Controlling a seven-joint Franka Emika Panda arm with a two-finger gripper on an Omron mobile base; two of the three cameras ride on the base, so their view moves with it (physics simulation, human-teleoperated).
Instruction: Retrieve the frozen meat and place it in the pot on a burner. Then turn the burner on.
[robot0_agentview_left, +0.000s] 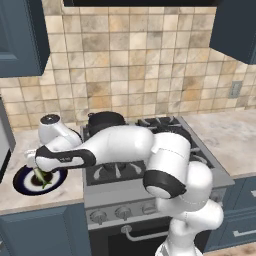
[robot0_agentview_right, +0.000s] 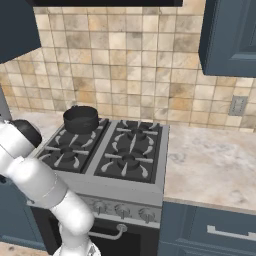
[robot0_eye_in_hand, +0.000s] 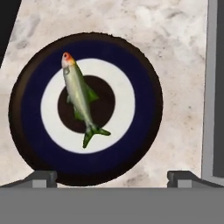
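The frozen meat (robot0_eye_in_hand: 79, 97) is a slender pale tan piece with green along it, lying in the middle of a round dark-blue-rimmed plate (robot0_eye_in_hand: 27, 109) on the counter left of the stove. My gripper (robot0_eye_in_hand: 113, 177) hangs open straight above it, a fingertip on either side of the plate's near rim, touching nothing. From the left base view the gripper (robot0_agentview_left: 40, 169) hovers low over the plate (robot0_agentview_left: 20, 182), and a bit of the meat (robot0_agentview_left: 40, 175) shows under it. The dark pot (robot0_agentview_right: 81, 119) stands on the rear left burner, also seen as the pot (robot0_agentview_left: 106, 120) behind my arm.
The stove's other burners (robot0_agentview_right: 129, 161) lie bare under star-shaped grates. A row of knobs (robot0_agentview_right: 122, 211) runs along the stove front. The stove's grey side edge (robot0_eye_in_hand: 212, 87) lies close beside the plate. Light stone counter (robot0_agentview_right: 215, 160) stretches to the stove's right.
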